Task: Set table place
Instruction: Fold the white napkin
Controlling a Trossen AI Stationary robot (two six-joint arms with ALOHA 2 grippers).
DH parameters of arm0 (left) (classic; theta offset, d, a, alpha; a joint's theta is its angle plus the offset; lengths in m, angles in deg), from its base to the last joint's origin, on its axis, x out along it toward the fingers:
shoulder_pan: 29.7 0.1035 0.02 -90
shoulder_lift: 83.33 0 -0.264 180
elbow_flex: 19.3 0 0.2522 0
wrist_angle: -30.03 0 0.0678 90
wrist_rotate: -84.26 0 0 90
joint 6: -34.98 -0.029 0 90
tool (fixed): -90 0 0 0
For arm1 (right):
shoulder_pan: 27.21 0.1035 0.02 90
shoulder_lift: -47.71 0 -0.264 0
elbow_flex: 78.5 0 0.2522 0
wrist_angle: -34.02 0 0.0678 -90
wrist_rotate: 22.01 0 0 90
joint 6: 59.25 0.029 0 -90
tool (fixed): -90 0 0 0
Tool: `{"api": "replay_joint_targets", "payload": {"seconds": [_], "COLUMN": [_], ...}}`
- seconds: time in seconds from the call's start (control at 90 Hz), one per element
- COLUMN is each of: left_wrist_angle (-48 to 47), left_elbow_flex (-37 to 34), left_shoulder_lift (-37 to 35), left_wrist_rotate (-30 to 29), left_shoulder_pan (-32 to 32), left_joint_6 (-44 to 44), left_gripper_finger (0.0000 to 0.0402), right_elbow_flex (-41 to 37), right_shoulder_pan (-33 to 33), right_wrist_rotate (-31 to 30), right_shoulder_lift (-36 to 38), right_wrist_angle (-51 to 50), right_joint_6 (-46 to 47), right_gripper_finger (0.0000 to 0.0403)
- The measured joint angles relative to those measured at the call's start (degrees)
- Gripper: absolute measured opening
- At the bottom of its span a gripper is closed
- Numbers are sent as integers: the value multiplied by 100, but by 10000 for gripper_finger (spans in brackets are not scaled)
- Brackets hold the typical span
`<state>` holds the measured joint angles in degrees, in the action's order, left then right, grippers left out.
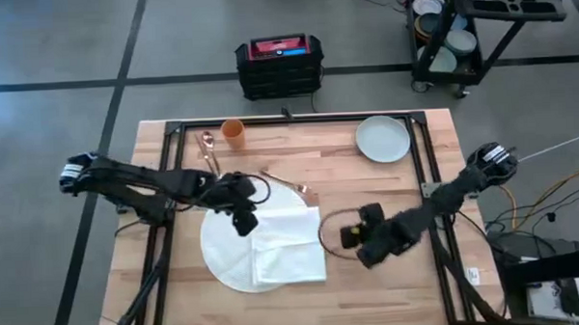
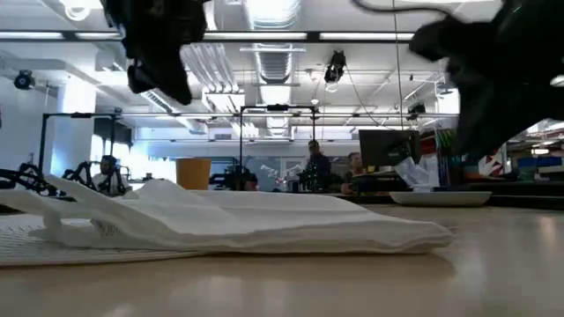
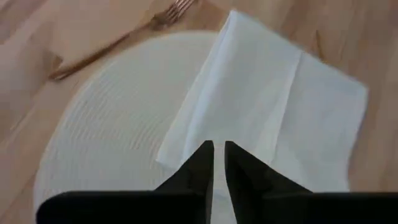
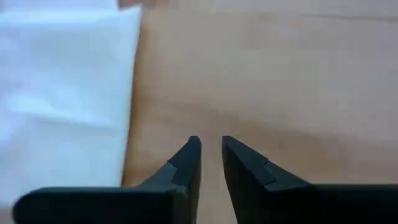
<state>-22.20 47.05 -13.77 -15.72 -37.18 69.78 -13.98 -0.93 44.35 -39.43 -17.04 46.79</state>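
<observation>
Your mat lies on the table, toward the front and a little left of centre. A white napkin covers the mat's right part and hangs past its right edge onto the wood.

Your left gripper hovers over the mat's upper part, at the napkin's near corner. In the left wrist view its fingers stand nearly together, a thin gap between them, holding nothing; the napkin spreads out just beyond the tips, and the mat lies beneath it.

Beyond that gripper, past the mat's rim, a fork lies on the bare wood; the left wrist view shows it as well. Farther still, toward the table's back edge, you have a spoon and an orange cup just beside it.

Your right gripper sits just right of the napkin, apart from it, over bare wood. Its fingers are narrow too, a small gap, nothing held; the napkin's edge shows off to one side of them.

Well behind the right gripper, near the back right corner, stands the plate.

In the low view the napkin lies in rumpled folds on the mat, with people seated in the room behind.
</observation>
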Motion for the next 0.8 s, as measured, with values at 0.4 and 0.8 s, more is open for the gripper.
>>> {"api": "replay_joint_targets", "payload": {"seconds": [0.4,0.8], "left_wrist_angle": [489,1325], "left_elbow_flex": [-1190,-1237], "left_shoulder_lift": [-563,-527], "left_wrist_rotate": [597,1033], "left_shoulder_pan": [753,1368], "left_joint_6": [-809,-1465], "left_gripper_finger": [122,188], "right_elbow_flex": [414,981], "right_shoulder_pan": [-1778,-2217], "right_wrist_rotate": [928,1650], "right_shoulder_lift": [0,-654], "right_wrist_angle": [1183,707], "right_joint_6": [-1711,-1818], "right_gripper_finger": [220,268]}}
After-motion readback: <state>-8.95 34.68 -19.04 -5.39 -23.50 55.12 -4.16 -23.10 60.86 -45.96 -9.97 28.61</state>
